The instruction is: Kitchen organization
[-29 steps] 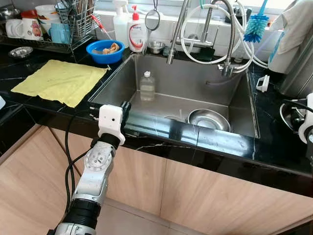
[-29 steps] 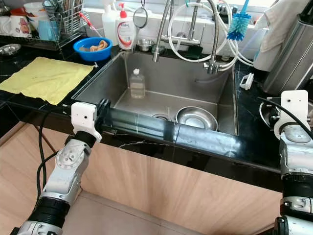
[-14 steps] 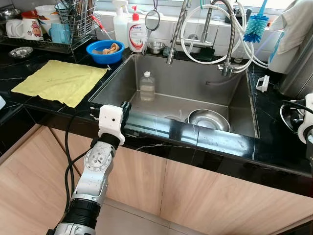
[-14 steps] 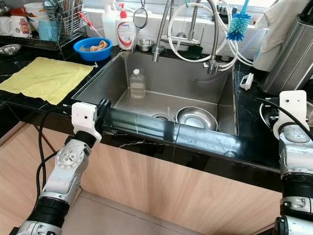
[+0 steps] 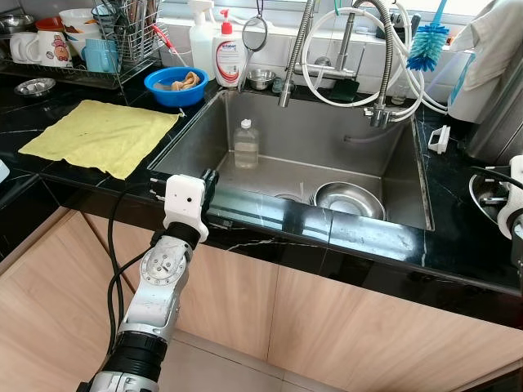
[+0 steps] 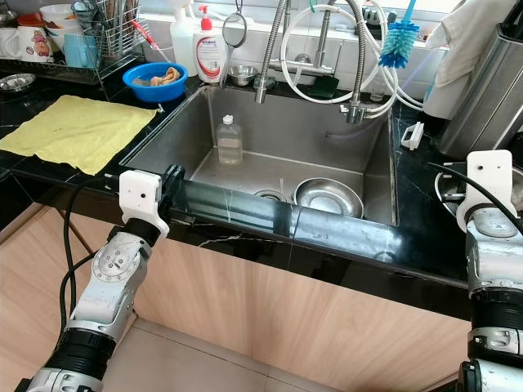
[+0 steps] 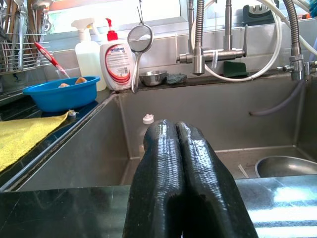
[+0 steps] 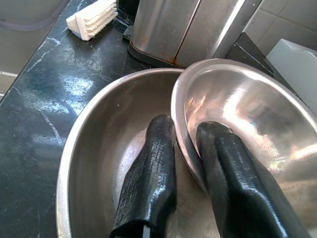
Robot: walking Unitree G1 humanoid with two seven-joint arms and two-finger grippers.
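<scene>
At the right end of the black counter two steel bowls are nested. In the right wrist view my right gripper (image 8: 185, 126) has one finger on each side of the rim of the smaller bowl (image 8: 237, 99), which lies tilted inside the larger bowl (image 8: 104, 134). The stack (image 5: 488, 193) shows at the picture's right edge. My left gripper (image 7: 176, 126) is shut with nothing in it and rests at the sink's front edge (image 5: 210, 181). In the steel sink (image 5: 196, 131) stand a clear plastic bottle (image 5: 246, 144) and another steel bowl (image 5: 349, 200).
A yellow cloth (image 5: 102, 135) lies left of the sink, with a blue bowl (image 5: 175, 84), soap bottles (image 5: 230, 55) and a dish rack (image 5: 106, 49) behind it. Taps and hoses (image 5: 359, 57) hang over the sink. A white scrubbing brush (image 8: 91, 19) and a steel canister (image 8: 188, 29) stand near the nested bowls.
</scene>
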